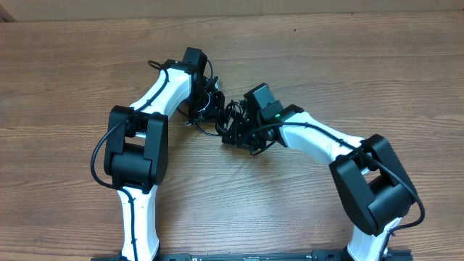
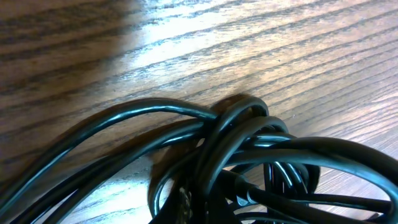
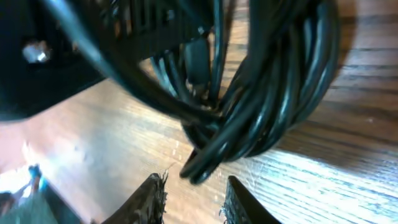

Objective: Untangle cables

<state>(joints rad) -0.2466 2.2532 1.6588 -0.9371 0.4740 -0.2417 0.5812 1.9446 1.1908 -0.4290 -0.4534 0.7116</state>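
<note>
The cables [image 1: 226,116] are a knot of thin black cords at the middle of the table, between the two arms. In the left wrist view the cables [image 2: 242,143] fill the lower frame, and strands run down into the spot where my left gripper [image 1: 209,101] sits. Its fingers are buried under the cords, and it is shut on strands of the knot. My right gripper [image 3: 194,202] is open just short of the bunch. A loop end of the cables [image 3: 205,165] hangs just ahead of the gap between its fingertips [image 3: 152,199], with nothing between them.
The wooden table [image 1: 72,65] stretches around the knot. The white left arm [image 1: 138,152] and the right arm [image 1: 341,156] reach in from the front edge, with thicker black wires running along them.
</note>
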